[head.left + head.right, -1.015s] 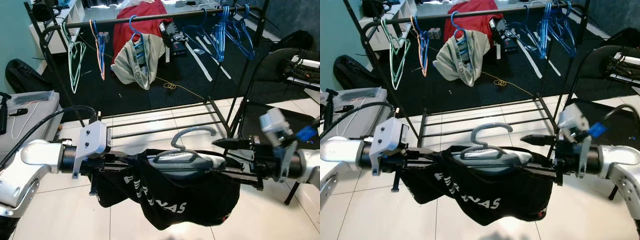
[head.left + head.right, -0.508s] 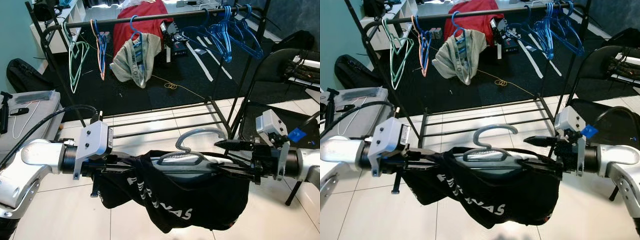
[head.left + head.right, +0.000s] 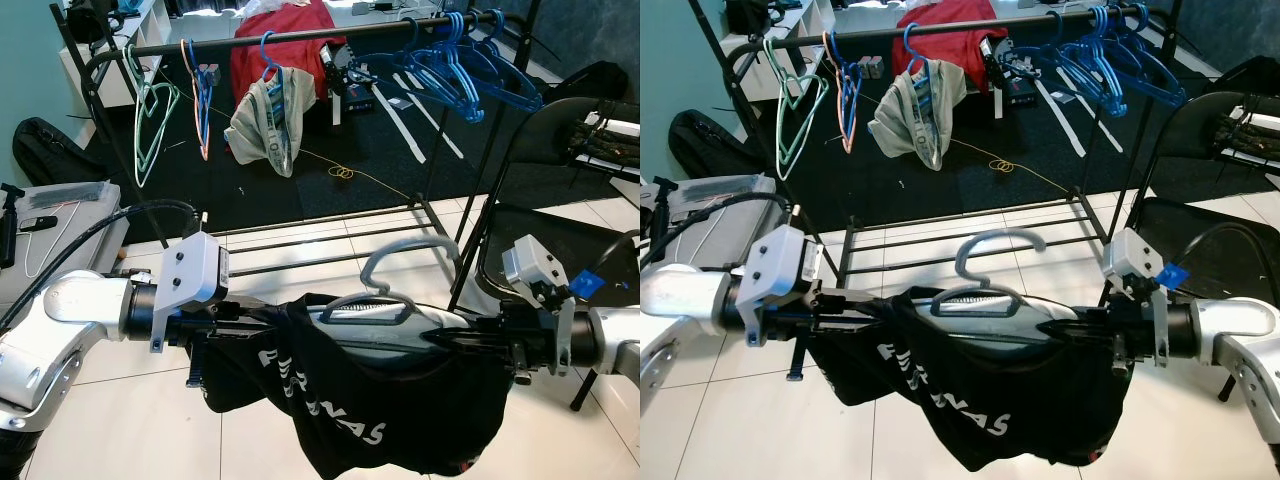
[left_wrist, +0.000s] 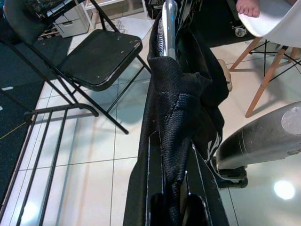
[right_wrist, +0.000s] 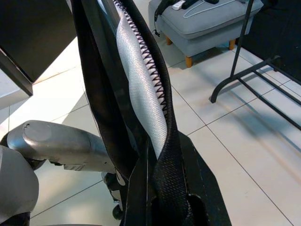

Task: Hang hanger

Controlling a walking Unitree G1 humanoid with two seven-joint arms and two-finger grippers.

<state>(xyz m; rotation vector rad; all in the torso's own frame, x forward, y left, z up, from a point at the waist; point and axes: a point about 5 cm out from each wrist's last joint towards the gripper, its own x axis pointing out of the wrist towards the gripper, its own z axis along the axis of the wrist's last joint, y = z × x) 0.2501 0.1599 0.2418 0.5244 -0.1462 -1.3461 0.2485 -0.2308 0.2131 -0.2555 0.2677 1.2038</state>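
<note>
A grey hanger (image 3: 365, 306) with its hook (image 3: 410, 248) pointing up carries a black printed garment (image 3: 345, 405). It hangs level in front of me, over the white tiles. My left gripper (image 3: 262, 322) is shut on the garment-covered left end. My right gripper (image 3: 450, 338) is shut on the right end. In the left wrist view the black cloth (image 4: 181, 108) runs between the fingers (image 4: 143, 188), and the hanger's bar (image 4: 169, 23) shows beyond. In the right wrist view the garment's black edge sits between the fingers. The rack's black top rail (image 3: 300, 35) lies farther ahead.
On the rail hang a green hanger (image 3: 150, 115), a pale garment on a blue hanger (image 3: 268, 115) and several blue hangers (image 3: 470, 70). The rack's low shelf bars (image 3: 330, 240) are just ahead. A black folding chair (image 3: 560, 130) stands right, a grey box (image 3: 60, 220) left.
The hanger and garment have shifted a little to the right with both arms. The blue hangers on the rail have swung to the right.
</note>
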